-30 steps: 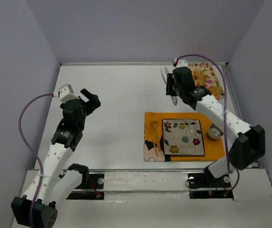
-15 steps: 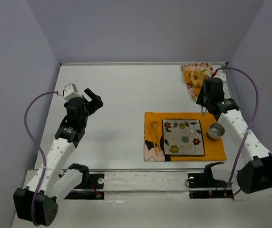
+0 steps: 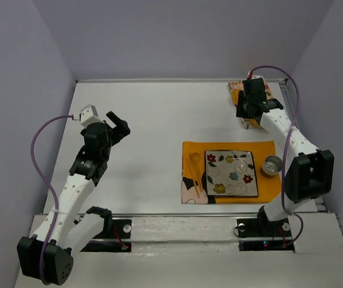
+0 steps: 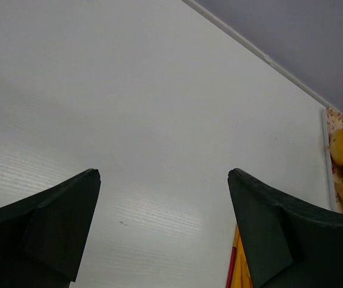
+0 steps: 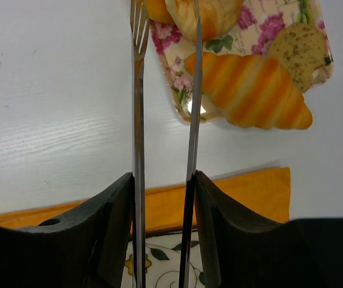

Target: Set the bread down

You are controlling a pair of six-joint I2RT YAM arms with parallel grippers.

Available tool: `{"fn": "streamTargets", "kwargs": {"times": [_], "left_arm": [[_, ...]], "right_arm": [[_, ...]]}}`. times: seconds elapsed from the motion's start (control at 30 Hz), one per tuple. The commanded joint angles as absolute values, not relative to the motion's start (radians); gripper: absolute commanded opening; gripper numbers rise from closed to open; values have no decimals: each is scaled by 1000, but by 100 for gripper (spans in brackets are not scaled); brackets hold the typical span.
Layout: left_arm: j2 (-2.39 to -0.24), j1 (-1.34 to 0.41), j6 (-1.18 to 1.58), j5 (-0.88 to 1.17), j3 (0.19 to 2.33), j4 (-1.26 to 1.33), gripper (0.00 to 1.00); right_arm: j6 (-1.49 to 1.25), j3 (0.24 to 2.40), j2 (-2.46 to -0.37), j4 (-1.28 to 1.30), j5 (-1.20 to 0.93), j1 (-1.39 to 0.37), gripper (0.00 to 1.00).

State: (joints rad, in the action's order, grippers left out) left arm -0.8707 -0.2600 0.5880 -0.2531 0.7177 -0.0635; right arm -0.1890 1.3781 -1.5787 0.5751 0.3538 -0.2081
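1. Reaching out over the far right corner, the right tool [image 5: 162,180] is pinched on a pair of metal tongs [image 5: 138,90]. One blade is tined like a fork, and the blades stand a little apart, pointing at the flowered tray [image 5: 172,81].
2. The bread [image 5: 216,15], a pale round bun, lies at the far end of that tray. The right blade crosses in front of it, and I cannot tell whether either tip touches it.
3. Beside it on the tray are a smaller orange roll [image 5: 158,8], a ridged orange loaf [image 5: 249,93] and a brown speckled slice [image 5: 300,48].
4. The left tool [image 4: 164,174] hangs over the white bench with its jaws wide apart and nothing between them.
5. To my eye the job is barely begun. The tongs are in hand and aimed, but the bun is not lifted, so pinching, carrying and setting down are all left.
6. My guess is that it goes to the square flower-patterned plate [image 3: 231,174], which has no bread on it. The plate sits on an orange mat [image 3: 267,189] near the right arm's base, well apart from the tray, and a small metal cup [image 3: 272,165] stands just beside it.
7. The bench [image 3: 153,114] is flat matt white, boxed in by plain lilac-grey walls [image 3: 183,36] on three sides.
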Motion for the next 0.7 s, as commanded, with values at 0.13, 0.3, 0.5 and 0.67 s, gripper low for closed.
{"fn": "streamTargets", "kwargs": {"times": [0.13,0.3,0.5,0.67], "left_arm": [[-858,-256,583,-261,719,-18,99],[-856,-256,583,-267,721,-18,99],[-867,-256,583,-270,721,-20,99],[-873,-256,583,-270,723,-20,99]], "right_arm": [[-138,1534,-1692,540,376,-206,48],[-163,1555,-1730,540,439,-206,48],[-166,1565,-1772,538,472,-206,48],[-169,1583,-1813,538,436,-206,48]]}}
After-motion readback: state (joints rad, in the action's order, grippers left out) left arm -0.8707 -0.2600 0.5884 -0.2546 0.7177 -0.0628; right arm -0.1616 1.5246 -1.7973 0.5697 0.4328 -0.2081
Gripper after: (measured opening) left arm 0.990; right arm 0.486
